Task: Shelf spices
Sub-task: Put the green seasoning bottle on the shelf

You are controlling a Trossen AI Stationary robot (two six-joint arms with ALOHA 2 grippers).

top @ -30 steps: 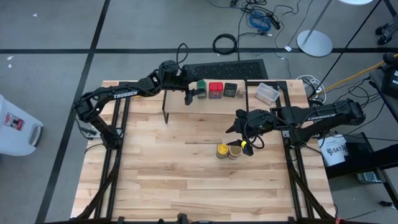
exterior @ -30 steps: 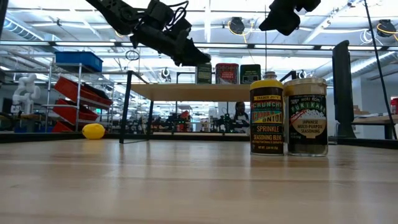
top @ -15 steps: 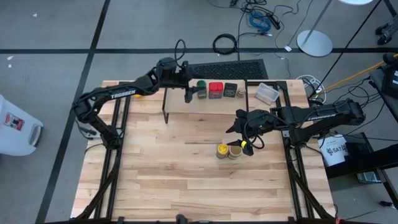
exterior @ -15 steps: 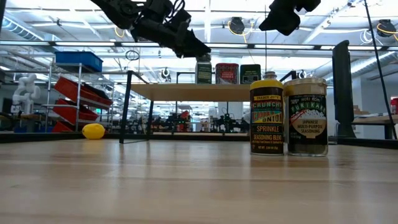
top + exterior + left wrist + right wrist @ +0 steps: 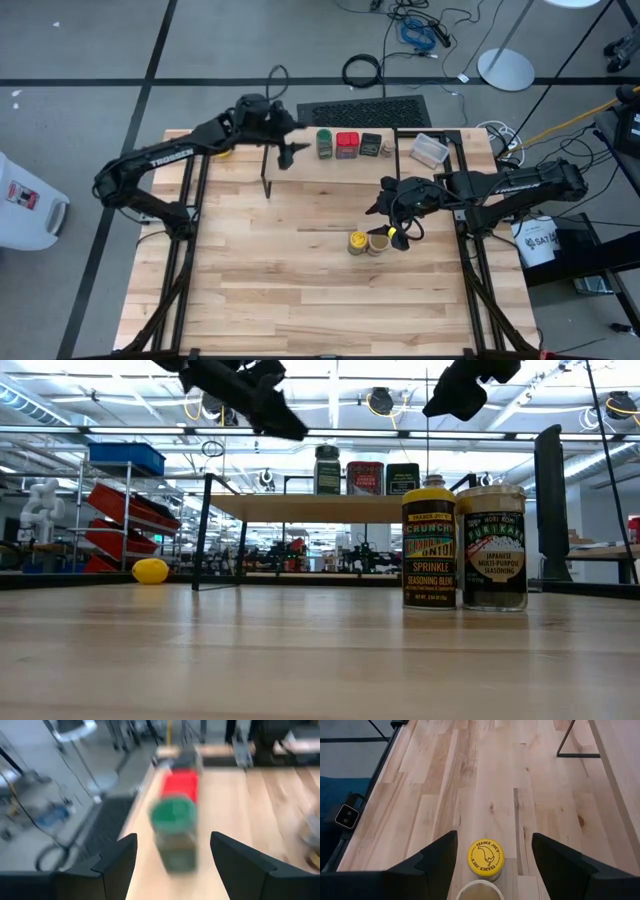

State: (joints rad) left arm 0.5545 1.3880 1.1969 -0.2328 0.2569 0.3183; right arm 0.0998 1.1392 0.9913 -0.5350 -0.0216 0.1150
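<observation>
On the shelf stand a green-lidded jar, a red tin, a dark box and a tiny jar, each on its base. My left gripper hangs open above the shelf's left end, clear of the green-lidded jar. A yellow-lidded jar and a tan-topped jar stand side by side on the table. My right gripper hovers open above them, slightly to the far side, looking down on the yellow lid.
A clear plastic tub sits at the shelf's right end. A yellow ball lies on the table at the far left, behind my left arm. The black shelf legs stand on the table. Bare wood stretches toward the near edge.
My left gripper has drawn back from the green-lidded jar toward the table's left edge and has risen, staying open. The jar stands unmoved on the shelf.
</observation>
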